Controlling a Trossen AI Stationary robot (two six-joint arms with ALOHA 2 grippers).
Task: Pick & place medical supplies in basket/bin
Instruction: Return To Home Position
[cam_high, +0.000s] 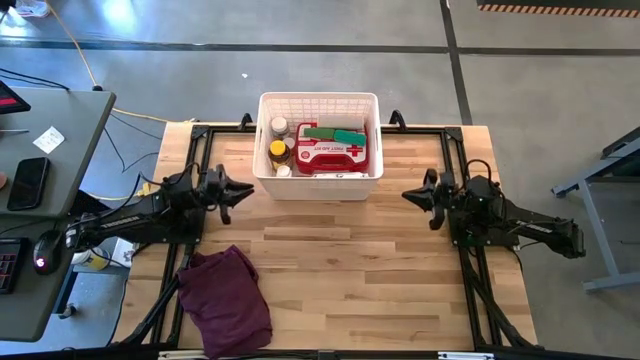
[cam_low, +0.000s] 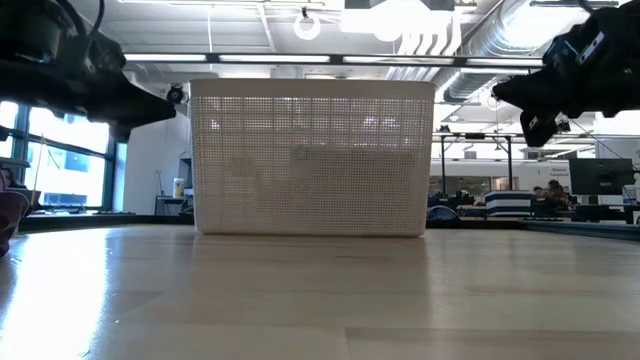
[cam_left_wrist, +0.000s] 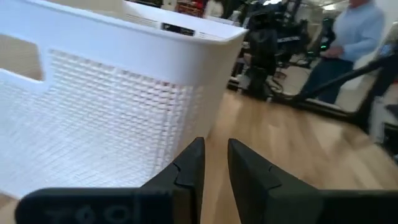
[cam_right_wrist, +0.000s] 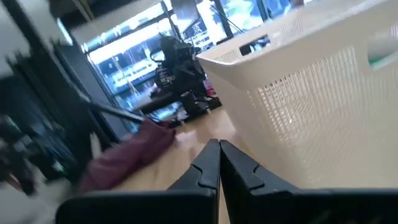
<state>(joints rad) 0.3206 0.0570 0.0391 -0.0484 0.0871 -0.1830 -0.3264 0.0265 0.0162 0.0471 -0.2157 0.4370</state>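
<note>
Supplies, a red first-aid case (cam_high: 333, 152) and bottles (cam_high: 279, 152), lie in the white basket (cam_high: 318, 187) on the table (cam_high: 330, 260). The basket looks like light, stiff plastic, and its rim seems the best hold. Left end effector (cam_high: 240, 192) barely parted, right end effector (cam_high: 412, 196) closed, both empty.

This is an open robotics lab or workshop, shown by exposed ceiling ducts (cam_low: 520, 35) at the upper right of the low view, a grey concrete floor (cam_high: 330, 70) around the wooden counter (cam_high: 340, 260), and a desk (cam_high: 70, 120) with a phone (cam_high: 27, 183) at left.
</note>
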